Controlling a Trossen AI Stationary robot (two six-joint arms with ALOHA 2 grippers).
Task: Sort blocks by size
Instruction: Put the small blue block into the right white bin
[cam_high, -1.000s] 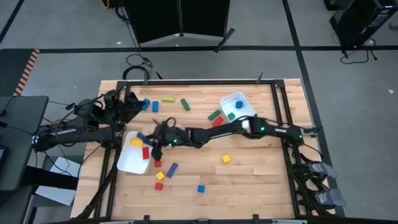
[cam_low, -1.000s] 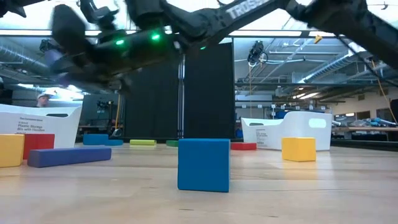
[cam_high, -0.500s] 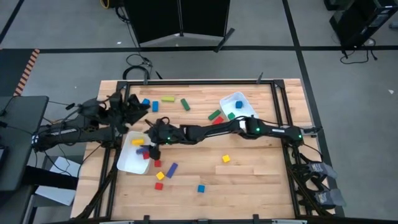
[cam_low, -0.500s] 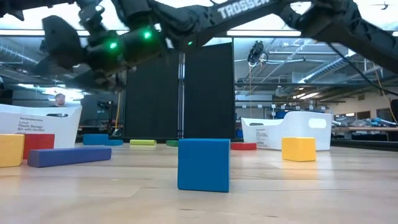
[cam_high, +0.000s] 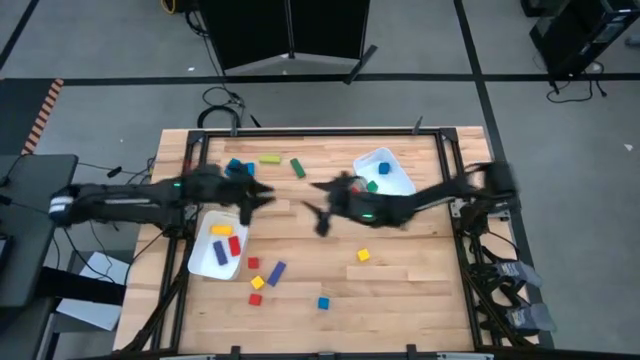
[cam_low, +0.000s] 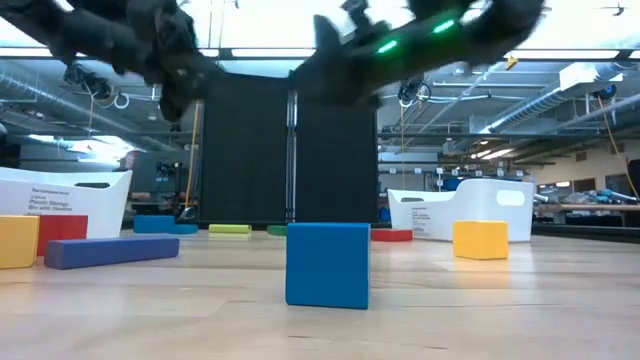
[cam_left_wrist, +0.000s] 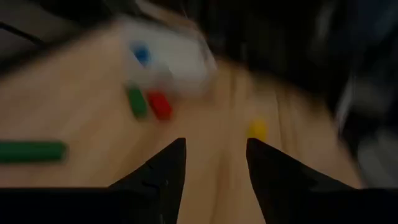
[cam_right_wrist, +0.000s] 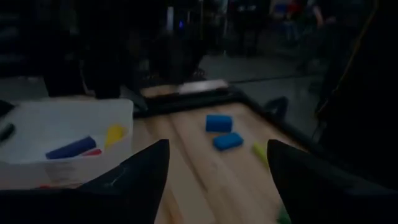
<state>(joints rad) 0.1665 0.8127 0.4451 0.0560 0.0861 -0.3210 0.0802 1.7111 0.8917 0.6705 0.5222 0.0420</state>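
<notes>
Coloured blocks lie scattered on the wooden table: a blue cube (cam_low: 327, 265), a yellow cube (cam_high: 363, 255), a purple bar (cam_high: 276, 271), and green (cam_high: 297, 167) and blue (cam_high: 235, 165) ones toward the far edge. The left white tray (cam_high: 200, 262) holds a yellow, a blue (cam_right_wrist: 69, 148) and a red block. The right white tray (cam_high: 392, 160) holds small green and blue cubes. My left gripper (cam_left_wrist: 214, 168) is open and empty, just right of the left tray's far end (cam_high: 260, 195). My right gripper (cam_right_wrist: 217, 174) hangs open and empty above mid-table (cam_high: 320, 208).
A metal frame (cam_high: 300, 131) runs around the table's edges. Red (cam_high: 253, 262) and yellow (cam_high: 257, 283) cubes sit near the front left. A green (cam_left_wrist: 137, 102) and a red block (cam_left_wrist: 160, 106) lie just before the right tray. Bare wood shows at the front right.
My right gripper has swung from over the left tray toward the table's right, to mid-table. The blue bar it carried now lies in that tray. My left gripper has moved from the far left toward the table's right and near edge.
</notes>
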